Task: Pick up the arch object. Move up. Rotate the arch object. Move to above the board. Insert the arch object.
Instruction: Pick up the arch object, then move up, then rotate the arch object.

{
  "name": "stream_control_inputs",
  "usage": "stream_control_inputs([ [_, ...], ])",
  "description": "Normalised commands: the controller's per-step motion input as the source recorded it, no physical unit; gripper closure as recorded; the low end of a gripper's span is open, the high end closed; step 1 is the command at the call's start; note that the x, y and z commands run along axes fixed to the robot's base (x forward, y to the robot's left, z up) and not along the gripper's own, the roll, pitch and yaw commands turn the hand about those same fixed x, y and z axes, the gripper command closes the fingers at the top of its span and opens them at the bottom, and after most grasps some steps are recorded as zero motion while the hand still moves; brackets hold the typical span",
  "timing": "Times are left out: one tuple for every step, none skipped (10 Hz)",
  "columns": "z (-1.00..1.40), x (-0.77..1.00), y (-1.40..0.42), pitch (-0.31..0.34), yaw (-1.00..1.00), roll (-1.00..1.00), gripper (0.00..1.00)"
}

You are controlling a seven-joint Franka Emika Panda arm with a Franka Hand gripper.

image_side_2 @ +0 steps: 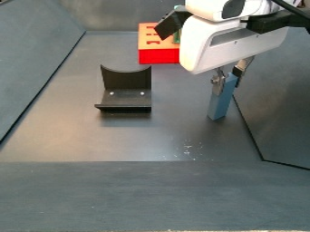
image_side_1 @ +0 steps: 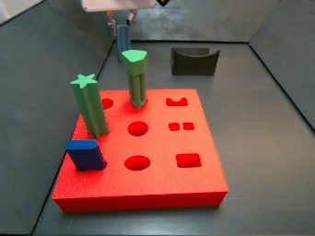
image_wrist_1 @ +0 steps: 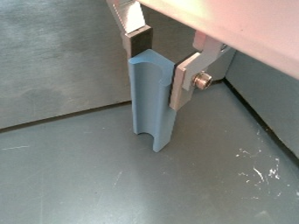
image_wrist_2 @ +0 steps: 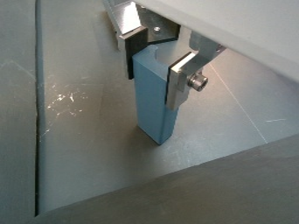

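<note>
In a wrist view the pincer (image_wrist_1: 160, 63) stands closed on the arch object (image_wrist_1: 153, 101), a tall slate-blue peg held upright. One silver finger (image_wrist_1: 187, 80) presses its flank and the opposite dark pad sits against its top on the far side. The groove of the peg faces the camera. Whether its lower end touches the grey desk (image_wrist_1: 82, 166) or hangs just above it cannot be told here. A seam in the floor runs just behind the peg.

In a wrist view from another angle the pincer (image_wrist_2: 156, 59) clamps the arch object (image_wrist_2: 156, 96) by its upper part, a plain flat face showing. A screw head sticks out of the nearer finger (image_wrist_2: 181, 79). Pale scratches mark the desk (image_wrist_2: 93, 166) off to one side of the peg.

In a side view the arch object (image_side_1: 122, 37) hangs under the pincer (image_side_1: 122, 23) at the far end of the scene. The board (image_side_1: 147, 147) lies nearer the camera than the pincer, and a green peg (image_side_1: 134, 78) standing in it partly overlaps the line of sight to the held peg. A green star peg (image_side_1: 90, 106) and a short blue block (image_side_1: 85, 154) also stand on the board. A dark notched block (image_side_1: 194, 61) rests on the desk beside the pincer.

In a side view the white wrist body leaves the pincer's fingers in view; the arch object (image_side_2: 220, 98) shows below it, lower end close to the desk (image_side_2: 121, 136). The fixture (image_side_2: 122, 89) stands well apart from the pincer, and the board (image_side_2: 155, 45) lies beyond it.
</note>
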Motion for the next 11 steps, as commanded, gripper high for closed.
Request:
stream_control_inputs([
  [0.0,0.0,0.0,0.0,0.0,0.0,1.0],
  [0.0,0.0,0.0,0.0,0.0,0.0,1.0],
  [0.0,0.0,0.0,0.0,0.0,0.0,1.0],
  [0.83,0.0,0.0,0.0,0.0,0.0,1.0],
  [0.81,-0.03,-0.02,0.019,-0.01,0.0,1.0],
  [0.69,-0.06,-0.03,0.045,-0.02,-0.01,1.0],
  [0.56,-0.04,-0.02,0.05,-0.01,-0.02,1.0],
  [0.35,-0.03,-0.02,0.045,-0.01,-0.03,1.0],
  [1.0,0.51,-0.75,0.0,0.0,0.0,1.0],
  [1.0,0.56,-0.8,0.003,0.01,0.0,1.0],
  [1.0,0.47,-0.73,0.067,0.03,-0.02,1.0],
])
